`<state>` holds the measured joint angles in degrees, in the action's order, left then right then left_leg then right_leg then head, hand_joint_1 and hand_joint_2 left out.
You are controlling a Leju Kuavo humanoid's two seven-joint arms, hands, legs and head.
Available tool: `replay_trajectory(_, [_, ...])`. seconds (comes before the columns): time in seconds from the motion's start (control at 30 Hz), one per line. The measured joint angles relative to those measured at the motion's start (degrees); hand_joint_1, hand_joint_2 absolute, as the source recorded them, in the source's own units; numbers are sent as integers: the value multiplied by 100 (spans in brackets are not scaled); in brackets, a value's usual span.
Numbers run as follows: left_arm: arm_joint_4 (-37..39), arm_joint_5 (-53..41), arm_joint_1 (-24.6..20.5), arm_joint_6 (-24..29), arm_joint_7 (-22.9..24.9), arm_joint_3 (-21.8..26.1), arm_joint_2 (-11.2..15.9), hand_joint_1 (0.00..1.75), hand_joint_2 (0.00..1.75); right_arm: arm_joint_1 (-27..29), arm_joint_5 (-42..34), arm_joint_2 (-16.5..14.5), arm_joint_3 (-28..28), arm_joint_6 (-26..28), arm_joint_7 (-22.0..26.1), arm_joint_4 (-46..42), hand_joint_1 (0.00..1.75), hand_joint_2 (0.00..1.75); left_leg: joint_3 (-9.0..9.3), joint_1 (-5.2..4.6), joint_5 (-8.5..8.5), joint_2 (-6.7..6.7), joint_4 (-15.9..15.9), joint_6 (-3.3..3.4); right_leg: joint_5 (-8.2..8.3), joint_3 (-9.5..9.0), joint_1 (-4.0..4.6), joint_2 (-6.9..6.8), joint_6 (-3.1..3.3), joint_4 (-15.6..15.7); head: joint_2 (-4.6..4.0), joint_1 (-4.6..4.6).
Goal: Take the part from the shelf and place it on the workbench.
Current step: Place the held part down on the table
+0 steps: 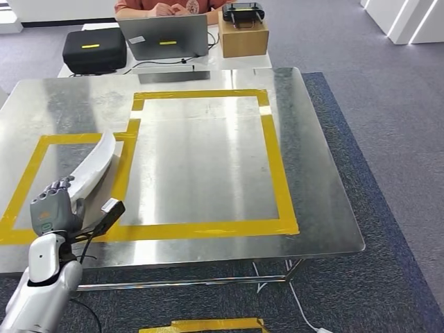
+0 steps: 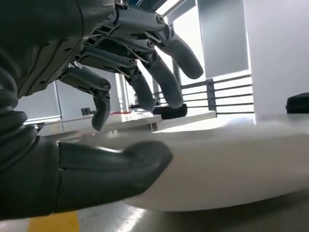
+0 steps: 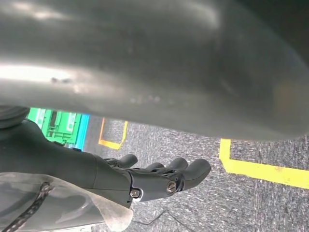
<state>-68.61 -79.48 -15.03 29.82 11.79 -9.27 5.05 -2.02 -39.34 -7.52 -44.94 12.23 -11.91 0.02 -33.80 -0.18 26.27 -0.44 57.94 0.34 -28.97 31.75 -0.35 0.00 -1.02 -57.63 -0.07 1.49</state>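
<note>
A long white curved part (image 1: 97, 166) lies on the steel workbench (image 1: 209, 166), inside the smaller yellow-taped square at the left. My left hand (image 1: 52, 208) is at the part's near end. In the left wrist view the fingers (image 2: 164, 82) are spread above the part (image 2: 236, 164) with a gap showing under them, and the thumb (image 2: 109, 169) lies along its near edge. My right hand (image 3: 146, 179) hangs under the table's underside (image 3: 146, 63) with its fingers stretched out and nothing in them.
A larger yellow-taped square (image 1: 272, 159) marks the bench's middle. Beyond the bench a person (image 1: 167, 7) sits behind a laptop (image 1: 163, 38), with a black case (image 1: 94, 50) and a cardboard box (image 1: 242, 35) carrying a black controller. A white cable (image 1: 293, 298) runs over the carpet.
</note>
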Motion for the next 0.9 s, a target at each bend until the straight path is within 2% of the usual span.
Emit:
replay_trajectory(0.03, [4, 76, -6, -1, -45, -1, 0, 0, 0, 0, -24, 6, -38, -8, 0, 0, 0, 0, 0, 0, 0, 0, 0, 0, 0, 0, 0, 0, 0, 0, 0, -1])
replay_trajectory(0.3, [36, 234, -34, 43, -218, -3, 3, 0, 0, -16, -146, 30, -280, -30, -33, 0, 0, 0, 0, 0, 0, 0, 1, 0, 0, 0, 0, 0, 0, 0, 0, 0])
replay_trajectory(0.53, [-11, 244, 10, 298, -426, -12, 7, 0, 0, -29, -204, 31, -420, -26, -32, 0, 0, 0, 0, 0, 0, 0, 1, 0, 0, -1, 0, 0, 0, 0, 0, -1])
replay_trajectory(0.9, [-648, 366, 255, 561, -780, -58, 4, 0, 0, -25, -509, 31, -595, -9, 14, 0, 0, 0, 0, 0, 0, 0, 3, 0, 0, 0, 0, 0, 0, 0, 0, 0])
